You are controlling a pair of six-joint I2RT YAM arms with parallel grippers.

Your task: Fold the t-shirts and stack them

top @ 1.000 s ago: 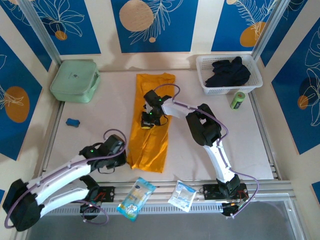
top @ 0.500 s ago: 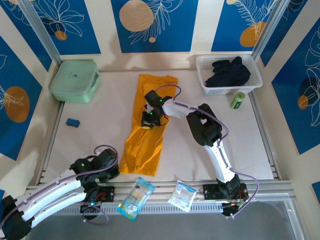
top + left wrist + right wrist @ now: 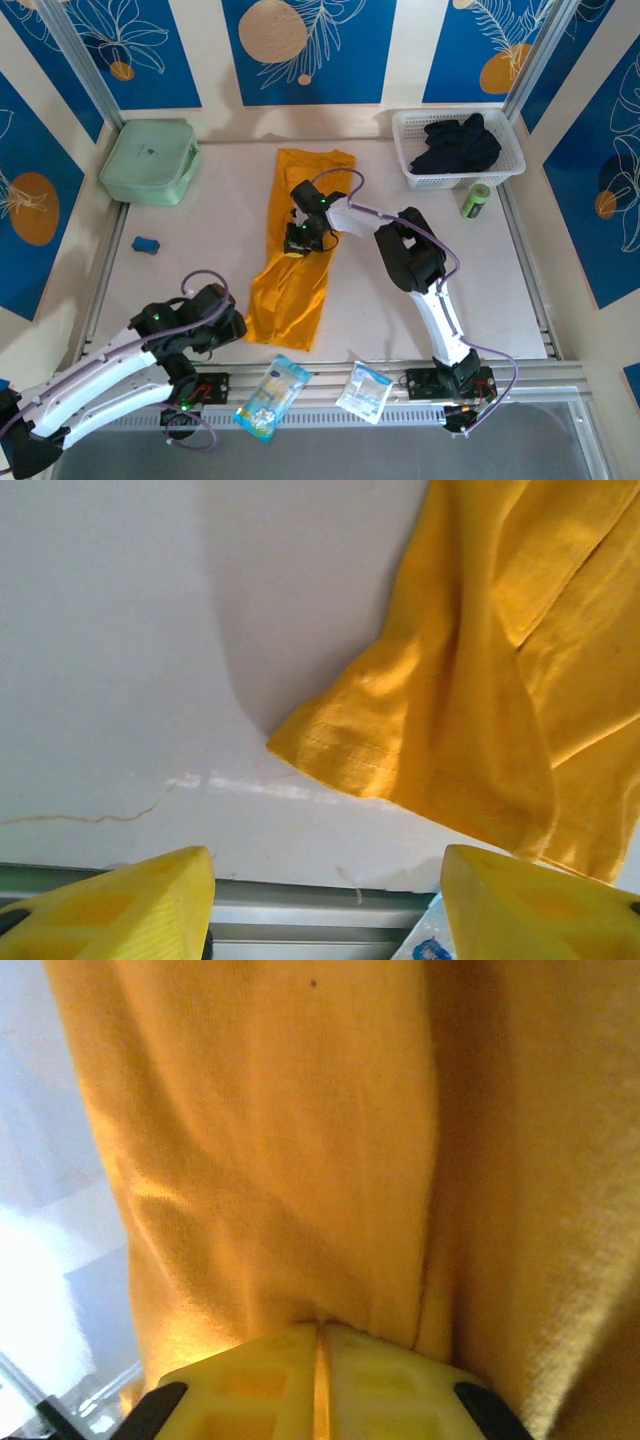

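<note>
From above, the right pincer (image 3: pixel 297 240) sits on the middle of the orange t-shirt (image 3: pixel 305 290). Its yellow tips show just past the near edge of its dark body, which hides the cloth beneath it. In the right wrist view the right pincer (image 3: pixel 320 1345) has its two yellow fingers (image 3: pixel 255 1380) pressed together, with a hairline seam between them. They are clamped on a fold of the t-shirt (image 3: pixel 270 1160), and creases run down into that seam. The cloth there is so close that the frame cuts it off at the top and right. A pale blurred patch at the left is hard to make out.

The t-shirt lies lengthwise on the middle of the bench (image 3: pixel 200 230) as a long narrow strip. Its far end is flat and its near end skews toward the left arm. The left pincer (image 3: pixel 232 325) is just beside the near left corner, and its jaws cannot be read from above. In the left wrist view the left pincer (image 3: pixel 325 875) stands wide apart with nothing between. Its fingers (image 3: pixel 130 900) are cut off at the bottom corners of the frame. The stitched hem corner of the t-shirt (image 3: pixel 450 710) lies on the bench ahead of them, clear of both.

A mint-green case (image 3: pixel 150 160) sits at the far left. A white basket (image 3: pixel 440 180) at the far right holds heaped dark clothes (image 3: pixel 455 145), with a green can (image 3: pixel 475 200) just beside it. A small blue thing (image 3: pixel 147 243) is too small to identify. Two packets (image 3: pixel 272 395) lie at the near edge.
</note>
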